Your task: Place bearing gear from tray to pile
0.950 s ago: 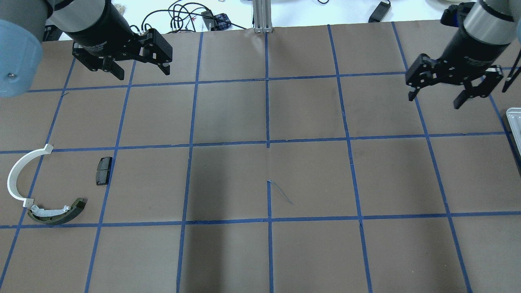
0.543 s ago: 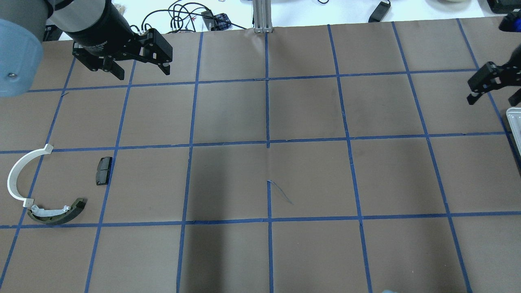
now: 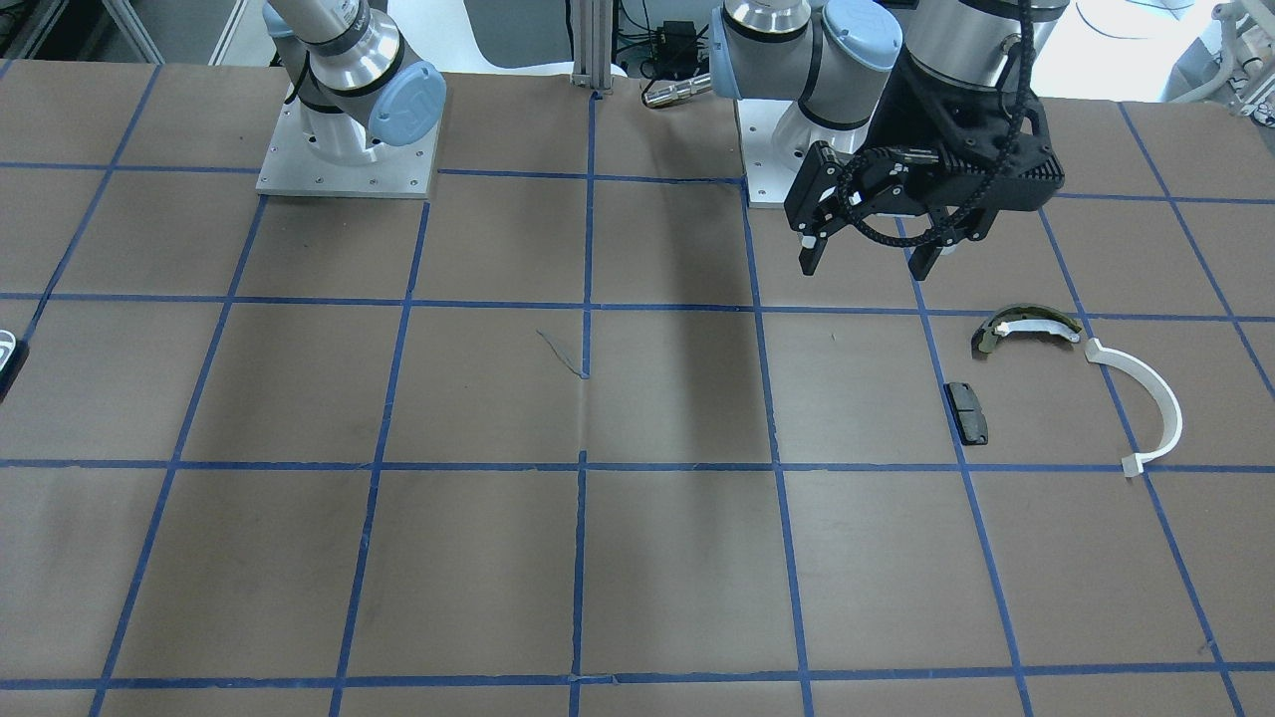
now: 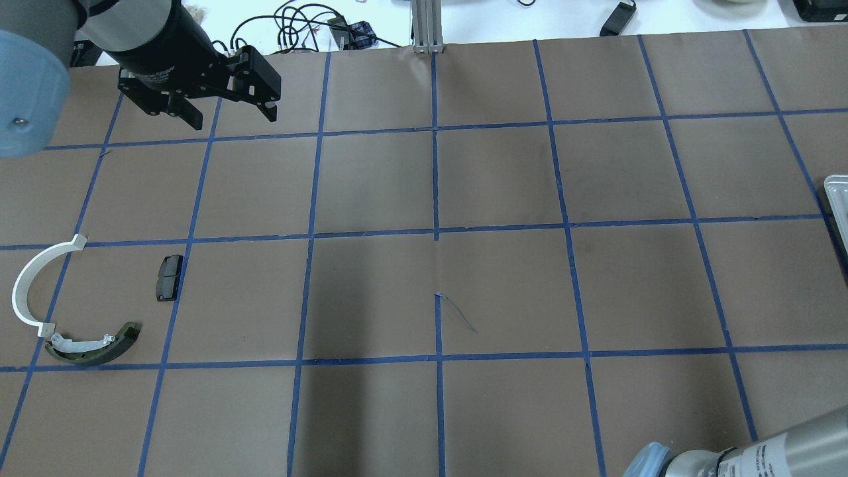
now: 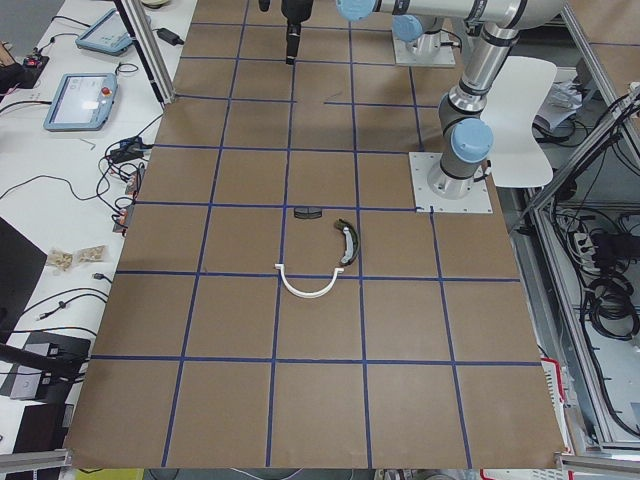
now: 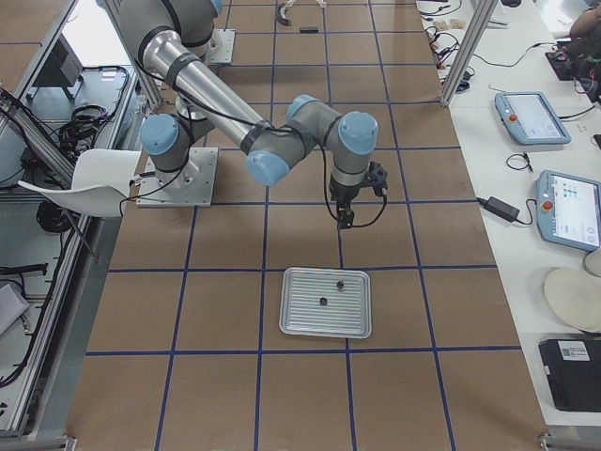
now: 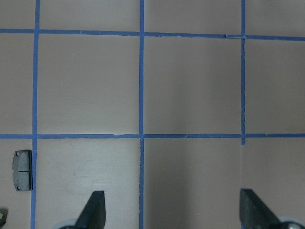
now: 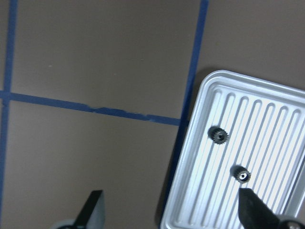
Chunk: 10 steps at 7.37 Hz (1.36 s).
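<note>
A ribbed metal tray (image 6: 310, 321) lay at the right end of the desk (image 4: 503, 285). It held two small dark bearing gears (image 8: 219, 135), close together but not touching. In the right wrist view the toothed one sat left and farther, and the pale-hubbed gear (image 8: 241, 175) right and nearer. The rest of the tray was bare.

At the left end of the desk, well apart from the tray, lay the pile. It was made up of a white plastic arc (image 4: 16, 291), an olive-and-white brake shoe (image 4: 86, 354) touching the arc's near end, and a black pad (image 4: 169, 278) to their right. The left pincer (image 4: 233, 119) hung over the far left squares, beyond the pile, with its fingers spread and nothing between them.

The right pincer (image 6: 345, 222) hung in the air at the tray's left side, also spread wide and empty. From its wrist camera both gears lay ahead and to the right. The pale-hubbed one was close to the right fingertip (image 8: 252, 210), and neither gear was between the fingers.

A moment earlier the right pincer had shown over the far right squares in the overhead view, then only at that view's right edge. Now it was out of that view, and the right arm's shoulder (image 4: 729, 457) showed at the near right corner. The left pincer and the pile had not shifted.
</note>
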{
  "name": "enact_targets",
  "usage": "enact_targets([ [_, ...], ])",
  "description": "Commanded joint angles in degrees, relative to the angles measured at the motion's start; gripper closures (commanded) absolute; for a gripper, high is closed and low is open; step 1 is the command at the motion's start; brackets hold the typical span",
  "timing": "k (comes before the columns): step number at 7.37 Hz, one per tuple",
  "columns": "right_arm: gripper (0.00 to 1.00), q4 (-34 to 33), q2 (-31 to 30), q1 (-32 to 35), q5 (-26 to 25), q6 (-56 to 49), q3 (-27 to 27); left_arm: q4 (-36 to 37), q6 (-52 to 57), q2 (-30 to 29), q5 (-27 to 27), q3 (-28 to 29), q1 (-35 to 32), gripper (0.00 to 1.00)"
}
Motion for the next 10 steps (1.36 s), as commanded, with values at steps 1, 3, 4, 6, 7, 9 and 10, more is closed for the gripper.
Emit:
enact_targets([
  [1,0.0,-7.2,7.0,-1.4,-0.2,-6.5,-2.4,0.0,0.1,0.0,0.0,0.0,0.0,0.0],
  [3,0.0,-7.7,10.7,-1.9,-0.3,-7.5,-3.7,0.0,0.0,0.0,0.0,0.0,0.0,0.0],
  [4,0.0,-7.7,11.7,-3.1,-0.2,-9.6,-3.7,0.0,0.0,0.0,0.0,0.0,0.0,0.0],
  [6,0.08,-7.7,14.5,-3.2,-0.2,-10.0,-4.7,0.0,0.0,0.0,0.0,0.0,0.0,0.0],
  [7,0.11,-7.8,15.1,-3.2,-0.2,-10.9,-4.8,0.0,0.0,0.0,0.0,0.0,0.0,0.0],
  [9,0.18,-9.0,16.5,-3.2,-0.2,-12.9,-5.0,0.0,0.0,0.0,0.0,0.0,0.0,0.0],
  [10,0.22,-10.6,17.2,-3.2,-0.2,-14.6,-5.1,0.0,0.0,0.0,0.0,0.0,0.0,0.0],
])
